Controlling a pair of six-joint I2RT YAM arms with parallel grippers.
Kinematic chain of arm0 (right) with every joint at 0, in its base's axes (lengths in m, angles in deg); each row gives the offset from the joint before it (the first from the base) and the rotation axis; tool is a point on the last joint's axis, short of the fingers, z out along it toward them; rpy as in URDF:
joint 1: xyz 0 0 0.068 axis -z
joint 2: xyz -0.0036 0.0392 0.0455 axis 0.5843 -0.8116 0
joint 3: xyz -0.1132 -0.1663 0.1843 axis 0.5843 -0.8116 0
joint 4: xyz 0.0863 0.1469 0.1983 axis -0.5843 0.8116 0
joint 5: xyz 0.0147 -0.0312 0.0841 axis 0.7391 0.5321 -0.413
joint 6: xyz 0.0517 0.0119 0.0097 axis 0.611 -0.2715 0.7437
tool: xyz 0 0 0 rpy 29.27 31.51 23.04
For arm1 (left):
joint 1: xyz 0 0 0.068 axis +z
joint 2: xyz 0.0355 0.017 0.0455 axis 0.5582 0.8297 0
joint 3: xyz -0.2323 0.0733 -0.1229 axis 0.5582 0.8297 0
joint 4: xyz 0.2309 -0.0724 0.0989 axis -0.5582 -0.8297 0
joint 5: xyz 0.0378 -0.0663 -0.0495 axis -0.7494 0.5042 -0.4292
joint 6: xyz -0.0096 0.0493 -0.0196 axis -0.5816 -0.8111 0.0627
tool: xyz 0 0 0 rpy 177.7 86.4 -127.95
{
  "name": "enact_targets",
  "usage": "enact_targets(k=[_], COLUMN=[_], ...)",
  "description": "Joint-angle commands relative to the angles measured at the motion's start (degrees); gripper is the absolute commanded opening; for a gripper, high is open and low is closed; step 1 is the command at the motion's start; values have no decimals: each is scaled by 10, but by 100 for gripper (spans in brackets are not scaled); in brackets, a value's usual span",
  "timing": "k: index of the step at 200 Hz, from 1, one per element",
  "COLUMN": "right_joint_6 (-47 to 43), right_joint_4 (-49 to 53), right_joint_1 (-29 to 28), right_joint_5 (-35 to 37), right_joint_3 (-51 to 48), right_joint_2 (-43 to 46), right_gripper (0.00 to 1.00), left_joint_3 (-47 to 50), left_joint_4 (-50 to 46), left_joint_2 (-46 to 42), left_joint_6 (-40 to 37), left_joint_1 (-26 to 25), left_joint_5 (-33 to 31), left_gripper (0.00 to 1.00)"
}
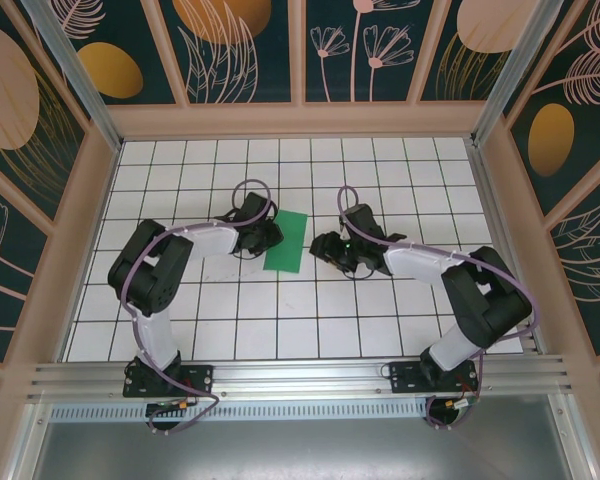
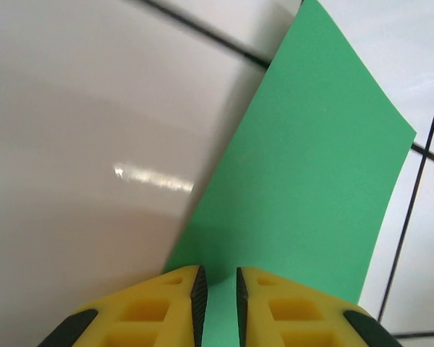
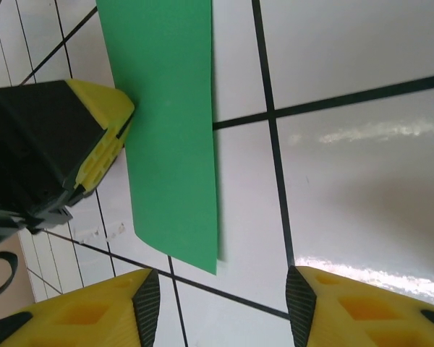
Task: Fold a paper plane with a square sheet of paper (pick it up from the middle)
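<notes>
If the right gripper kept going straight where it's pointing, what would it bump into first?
Probably the near corner of the square sheet of paper, or the white table tile right beside it. The right gripper has its open jaws framing that corner, but depth is hard to judge.

Both arms reached inward, grippers faced toward each other mid-scene.
Left arm is bent at the elbow and stretched low to the right; left gripper is seen with jaws drawn close, only a narrow gap between them. Right arm is folded and stretched leftward; right gripper is held with jaws well apart.
</notes>
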Motion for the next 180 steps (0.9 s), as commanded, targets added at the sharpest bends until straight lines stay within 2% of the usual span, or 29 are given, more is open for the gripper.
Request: enact_targets(k=[1,41,111,142,180], right_joint_6=[16,49,82,73,76], right_joint_4=[19,10,2,31,10], right_joint_1=[-14,-43,-95,-101,-106], right_joint_5=[3,-15,-27,-5,-24], right_joint_3=[-14,-36,-36,-14,-11], right_joint_2=[18,27,-7,-24,-37], right_gripper=[52,51,51,51,51], left_joint_3=[52,98,121,122,123], left_joint_4=[-13,4,17,19,20], left_joint_2=[-20,-57,-61,-59,-59], left_joint_6=[95,143,145,142,139], left_joint_1=[-30,-48,-48,-47,-48], left_joint_5=[26,4,8,11,12], left_gripper=[25,24,23,23,23])
